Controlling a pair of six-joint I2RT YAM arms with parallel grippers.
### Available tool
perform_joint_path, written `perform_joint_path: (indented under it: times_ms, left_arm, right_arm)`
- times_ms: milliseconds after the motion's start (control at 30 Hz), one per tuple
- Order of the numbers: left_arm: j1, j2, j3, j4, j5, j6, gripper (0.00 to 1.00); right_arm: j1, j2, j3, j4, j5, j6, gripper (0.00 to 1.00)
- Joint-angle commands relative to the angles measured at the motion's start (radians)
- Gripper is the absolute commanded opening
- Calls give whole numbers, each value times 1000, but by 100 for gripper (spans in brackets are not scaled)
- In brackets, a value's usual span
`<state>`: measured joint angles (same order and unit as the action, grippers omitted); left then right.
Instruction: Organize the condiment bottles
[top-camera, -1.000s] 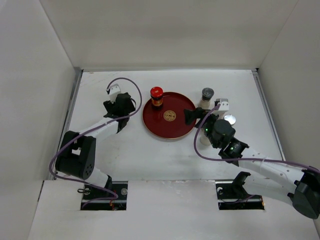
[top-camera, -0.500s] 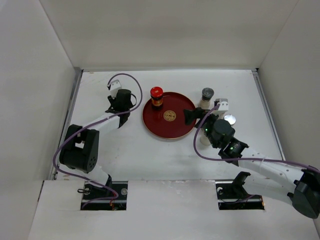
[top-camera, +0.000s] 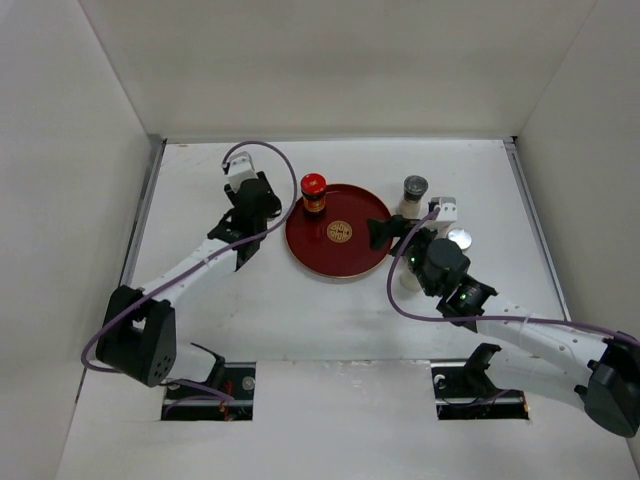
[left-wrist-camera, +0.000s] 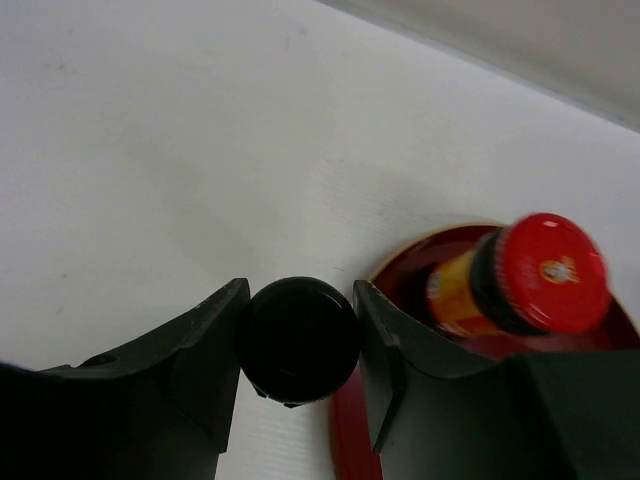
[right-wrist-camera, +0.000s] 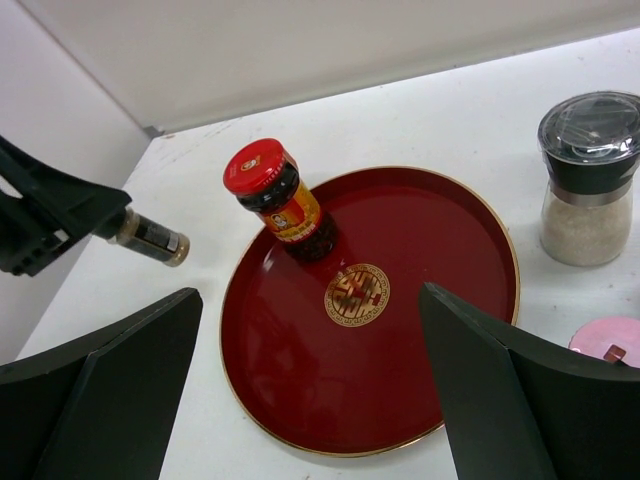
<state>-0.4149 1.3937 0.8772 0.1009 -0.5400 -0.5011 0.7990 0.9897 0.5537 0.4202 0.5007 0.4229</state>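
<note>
Clamps left gripper (left-wrist-camera: 300, 302) on small black-capped glass bottle (right-wrist-camera: 150, 238), holds right gripper (right-wrist-camera: 310, 295) wide; swung close, risks toppling red-capped dark jar (right-wrist-camera: 278, 205).

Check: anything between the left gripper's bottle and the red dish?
The red-capped jar stands on the dish at its far-left edge, right beside the left gripper holding the black-capped bottle. The dish's middle and near side are bare.

A jar (top-camera: 314, 194) stands in the dish (top-camera: 330, 258), grinder (top-camera: 413, 196) rightward.

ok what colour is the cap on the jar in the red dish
Red: the round cap of the dark glass jar, clearest in the right wrist view.
</note>
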Motion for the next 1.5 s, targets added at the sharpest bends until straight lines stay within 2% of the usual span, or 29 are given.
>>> perform_joint_path:
  times_ms: [0, 33, 133, 233, 300, 367, 567, 767, 867, 1033, 1233, 1267, 1300, 1367, 1400, 1467]
  left_arm:
    - [-77, -50, 40, 8, -6, 6, 30]
    - [-90, -50, 45, 5, -6, 6, 30]
    - [-144, -32, 52, 6, 3, -1, 31]
    - [-189, 11, 60, 19, 0, -7, 31]
    - [-212, 48, 65, 48, -6, -7, 32]
    - [-226, 85, 68, 86, -8, -4, 32]
    - [-233, 189, 88, 118, -21, 18, 32]
    - [-258, 241, 72, 171, -77, 56, 34]
    - [-258, 257, 63, 190, -81, 58, 46]
    - [-258, 242, 48, 201, -81, 58, 73]
    - [-261, 170, 19, 223, -81, 58, 86]
    - [-261, 151, 14, 223, -77, 58, 87]
    - [-261, 128, 8, 226, -72, 56, 88]
    - [-265, 65, -17, 247, -57, 56, 88]
    - [-265, 29, -35, 269, -49, 56, 88]
    - [-259, -53, -85, 325, -38, 56, 88]
  right_arm:
    - [-2, 0, 2, 54, -5, 4, 95]
    - [-2, -3, 2, 54, -5, 4, 94]
    - [-4, -10, 0, 54, -11, 4, 83]
    - [-4, -11, 0, 54, -11, 4, 58]
    - [-5, -6, 2, 51, -11, 4, 49]
    - [-5, 0, 3, 48, -11, 4, 49]
    - [-5, -5, -1, 54, -5, 4, 65]
    - [-7, 4, 0, 54, -7, 4, 72]
    - [-8, 4, 0, 54, -4, 4, 75]
    - [-14, 6, 0, 54, -1, 4, 81]
    - [-33, 20, 9, 42, -1, 4, 81]
    - [-36, 21, 12, 38, -1, 2, 78]
    - [-40, 24, 17, 35, -4, 1, 67]
    - [-48, 35, 40, 0, -7, -4, 28]
    - [-51, 41, 55, -32, -4, 0, 18]
    - [-66, 66, 93, -89, 1, -3, 12]
